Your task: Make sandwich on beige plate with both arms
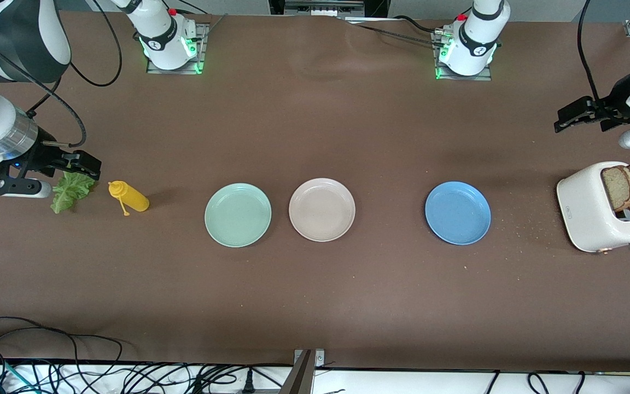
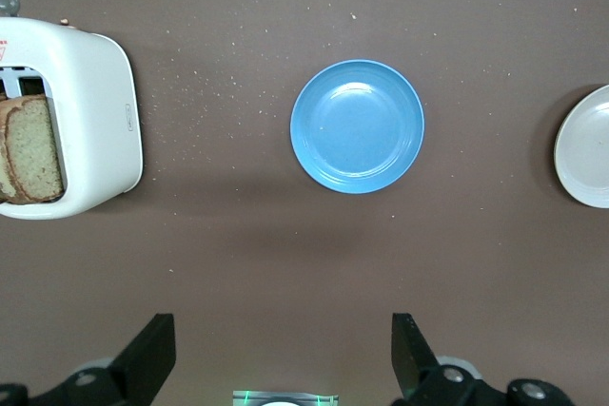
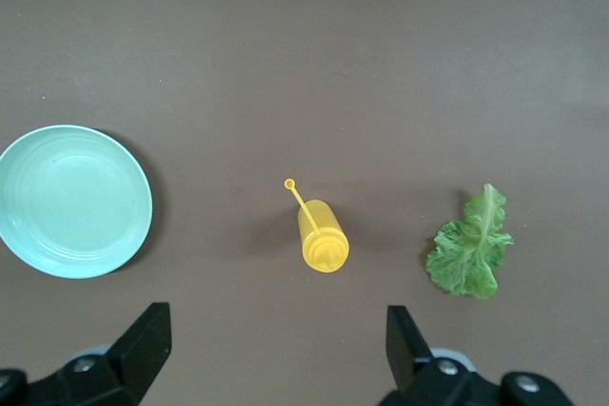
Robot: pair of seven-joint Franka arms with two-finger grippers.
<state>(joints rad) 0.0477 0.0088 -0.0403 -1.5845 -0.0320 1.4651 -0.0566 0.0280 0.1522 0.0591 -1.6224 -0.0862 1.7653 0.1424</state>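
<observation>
Looking from the front, nothing is assembled yet: the beige plate [image 1: 321, 209] sits bare at mid-table between a mint green plate [image 1: 238, 214] and a blue plate [image 1: 458, 213]. Two bread slices [image 1: 628, 187] stand in the toaster [image 1: 602, 208] at the left arm's end of the table, and the lettuce leaf [image 1: 71, 191] lies at the right arm's end beside a yellow squeeze bottle [image 1: 129, 197]. The left gripper [image 1: 566, 117] hangs over bare table near the toaster; the right gripper [image 1: 86, 163] hovers high above the table near the lettuce.

In the left wrist view, the left gripper's [image 2: 284, 354] fingers are spread wide with nothing between them, and the bread [image 2: 33, 147] shows in the toaster's slots.

In the right wrist view, the right gripper's [image 3: 276, 349] fingers are likewise spread and empty, with the leaf [image 3: 472, 249] and bottle [image 3: 322, 235] on the table.

A sound start is probably bread first: the left gripper should pinch one slice by its upper crust, lift straight up clear of the slot, and lay it flat on the beige plate before the leaf goes on.
</observation>
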